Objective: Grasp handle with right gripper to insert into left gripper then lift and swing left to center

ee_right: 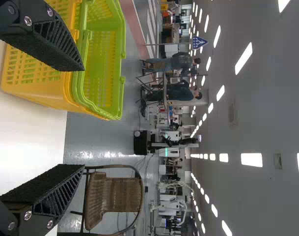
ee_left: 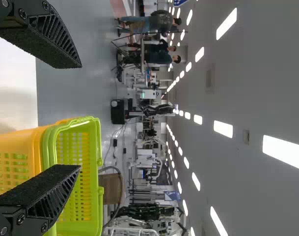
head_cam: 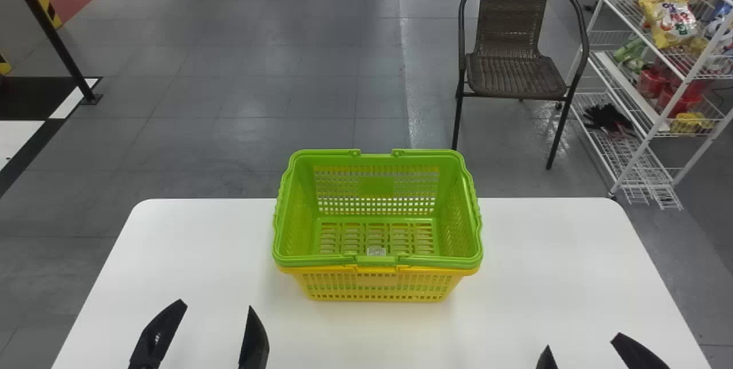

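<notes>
Black fingers nearest, coming in from the bottom edge of the head view: left gripper (head_cam: 216,303) over the table's near left part, right gripper (head_cam: 583,340) at the near right. Both stand open, fingers spread well apart, gripping nothing; each is apart from the baskets.

Handle (head_cam: 376,260) lies folded down along the rim of the green basket (head_cam: 298,208), its grip at the middle of the near side, between the two grippers but farther from the robot. Close beneath it runs the rim of the yellow basket (head_cam: 377,289), the nearest thing crowding it.

Green sits nested inside yellow, both upright on the white table (head_cam: 544,283), around its middle and reaching its far edge. Inside green: a small pale label (head_cam: 376,251) on the slotted floor.

Farther out, beyond the table to the right: brown woven chair (head_cam: 515,74) with dark frame, standing on grey floor (head_cam: 257,99). Right of that, white wire rack (head_cam: 652,137), holding snack bags (head_cam: 670,22) up high, red containers (head_cam: 678,94) on a lower level, dark gloves (head_cam: 610,117) lower still. Far left: slanting black post (head_cam: 63,57).
</notes>
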You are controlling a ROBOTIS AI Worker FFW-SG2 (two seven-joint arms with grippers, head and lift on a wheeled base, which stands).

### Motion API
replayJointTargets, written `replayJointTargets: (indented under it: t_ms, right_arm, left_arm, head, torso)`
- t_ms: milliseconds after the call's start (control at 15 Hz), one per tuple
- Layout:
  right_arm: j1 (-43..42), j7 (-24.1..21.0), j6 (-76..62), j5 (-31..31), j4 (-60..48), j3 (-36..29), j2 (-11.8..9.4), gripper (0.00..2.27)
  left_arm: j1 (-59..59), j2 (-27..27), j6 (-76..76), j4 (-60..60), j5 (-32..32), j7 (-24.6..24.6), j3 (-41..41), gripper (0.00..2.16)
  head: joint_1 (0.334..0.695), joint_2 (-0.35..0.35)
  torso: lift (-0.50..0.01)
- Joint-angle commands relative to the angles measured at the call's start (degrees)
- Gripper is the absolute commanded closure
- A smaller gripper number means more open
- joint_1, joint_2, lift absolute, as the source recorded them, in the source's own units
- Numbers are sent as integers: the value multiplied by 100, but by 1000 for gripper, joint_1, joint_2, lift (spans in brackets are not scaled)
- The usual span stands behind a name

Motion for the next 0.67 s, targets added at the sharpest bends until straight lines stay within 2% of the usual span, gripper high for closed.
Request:
replayJointTargets:
  t_ms: [0, 267, 600]
  right_arm:
    - [8, 0, 0, -2, -4, 0, 0, 120]
    - [8, 0, -18, -2, 4, -9, 0, 120]
    - [25, 0, -35, -2, 13, -17, 9, 120]
  left_arm:
    - [-84, 14, 645, -392, -21, -5, 37, 76]
    - [-435, 155, 2104, -999, 14, -40, 81, 76]
    - [-980, 190, 3844, -1693, 260, -453, 371, 76]
  head:
    - [695, 32]
    - [695, 32]
    - [695, 40]
  torso:
    - [0]
    - [0]
    - [0]
